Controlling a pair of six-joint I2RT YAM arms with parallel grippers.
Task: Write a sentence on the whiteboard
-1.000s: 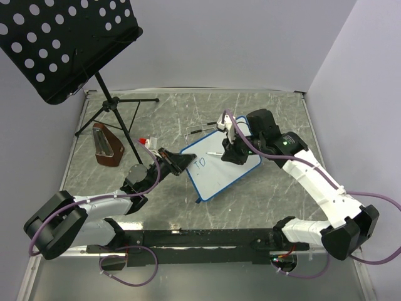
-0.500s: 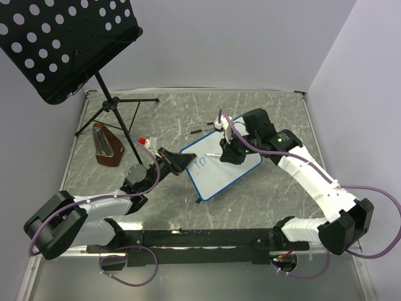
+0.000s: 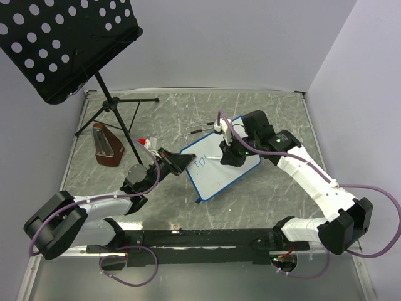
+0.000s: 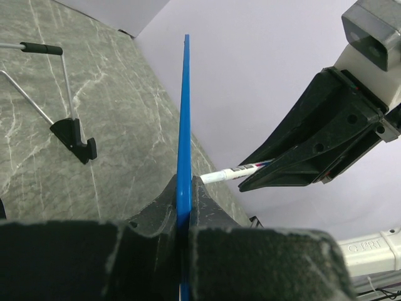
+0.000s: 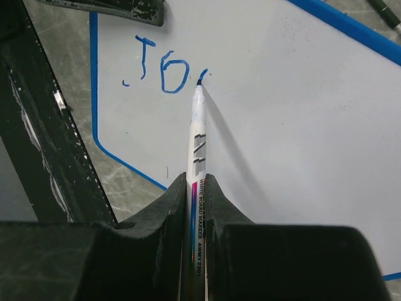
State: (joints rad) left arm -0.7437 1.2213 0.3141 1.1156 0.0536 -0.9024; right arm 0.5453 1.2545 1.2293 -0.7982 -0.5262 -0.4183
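A: Whiteboard position?
B: The whiteboard (image 3: 216, 180) is located near the middle of the tabletop (image 3: 188, 106), skewed to its edges. The blue frame is pinched at the board's left corner by the left gripper (image 3: 177, 161), fingers clamped tight on the rim.
A: Right arm?
B: A marker (image 5: 197, 125) is gripped between the closed-down fingers of the right gripper (image 5: 196, 188), cap end hidden in the jaws. The tip is set against the white surface, toward the board's left end.
A: Text so far?
B: Of the sentence (image 5: 160, 72), "To" is written in blue, and a short third stroke is seen right at the marker tip.
A: Other items?
B: A black perforated music stand (image 3: 62, 44) is placed at the far left corner, tripod legs on the tabletop. A brown wedge-shaped object (image 3: 106, 145) is laid just left of its pole. A wire stand with black sleeves is seen just beyond the board's far edge. A small red-capped item (image 3: 145, 142) is spotted beside the left gripper; it cannot be identified.
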